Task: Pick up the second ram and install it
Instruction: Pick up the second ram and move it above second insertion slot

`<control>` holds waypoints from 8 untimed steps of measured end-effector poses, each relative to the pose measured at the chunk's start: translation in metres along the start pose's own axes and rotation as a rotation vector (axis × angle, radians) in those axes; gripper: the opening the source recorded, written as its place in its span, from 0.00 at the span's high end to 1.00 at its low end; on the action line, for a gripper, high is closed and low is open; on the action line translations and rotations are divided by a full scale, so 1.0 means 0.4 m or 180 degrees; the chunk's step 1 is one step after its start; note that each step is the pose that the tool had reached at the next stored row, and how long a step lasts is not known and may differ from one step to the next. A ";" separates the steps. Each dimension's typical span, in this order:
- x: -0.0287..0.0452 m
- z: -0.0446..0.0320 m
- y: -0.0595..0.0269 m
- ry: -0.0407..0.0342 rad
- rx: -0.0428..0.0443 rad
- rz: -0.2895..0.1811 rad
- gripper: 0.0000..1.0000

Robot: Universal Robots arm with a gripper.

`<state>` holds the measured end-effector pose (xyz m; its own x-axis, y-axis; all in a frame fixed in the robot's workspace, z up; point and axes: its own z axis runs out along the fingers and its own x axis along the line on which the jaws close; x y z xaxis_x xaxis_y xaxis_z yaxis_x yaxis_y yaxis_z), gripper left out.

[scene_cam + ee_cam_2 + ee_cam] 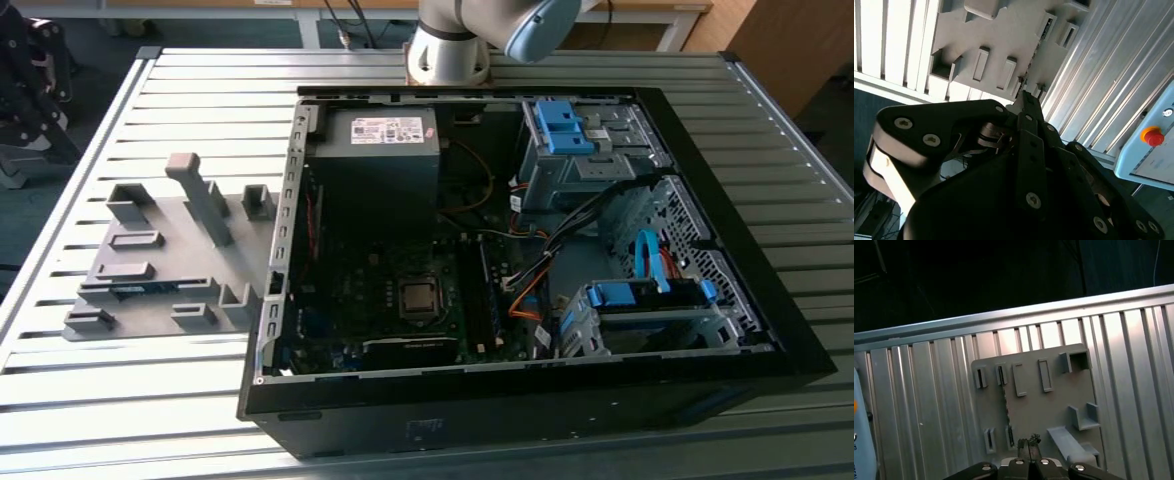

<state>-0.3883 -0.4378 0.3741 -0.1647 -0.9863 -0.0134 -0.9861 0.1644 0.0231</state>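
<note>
- While held over a grey tray (1054, 405), the gripper (1029, 442) is seen closed and empty.
- The second ram (1004, 407) is stood on edge in that tray.
- It is judged light, stiff, fragile; best pinched across its flat faces.

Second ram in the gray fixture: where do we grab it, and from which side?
Take the second ram mid-span on its upper long edge. Come straight down from above and pinch its two flat faces. It stands on edge in the gray fixture with both ends apparently seated in slotted holders, so the top edge between them looks like the free part.
</note>
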 end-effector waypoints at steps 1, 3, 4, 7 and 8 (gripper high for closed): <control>0.000 0.000 0.000 -0.0004 -0.0001 -0.0018 0.89; 0.000 0.000 0.000 -0.0008 -0.0001 -0.0061 0.89; 0.000 0.000 0.000 -0.0009 -0.0002 -0.0080 0.89; 0.001 0.000 0.000 -0.0012 -0.0003 -0.0088 0.89; 0.001 0.000 0.000 -0.0012 -0.0003 -0.0088 0.89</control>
<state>-0.3883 -0.4381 0.3740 -0.1373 -0.9904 -0.0179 -0.9903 0.1369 0.0235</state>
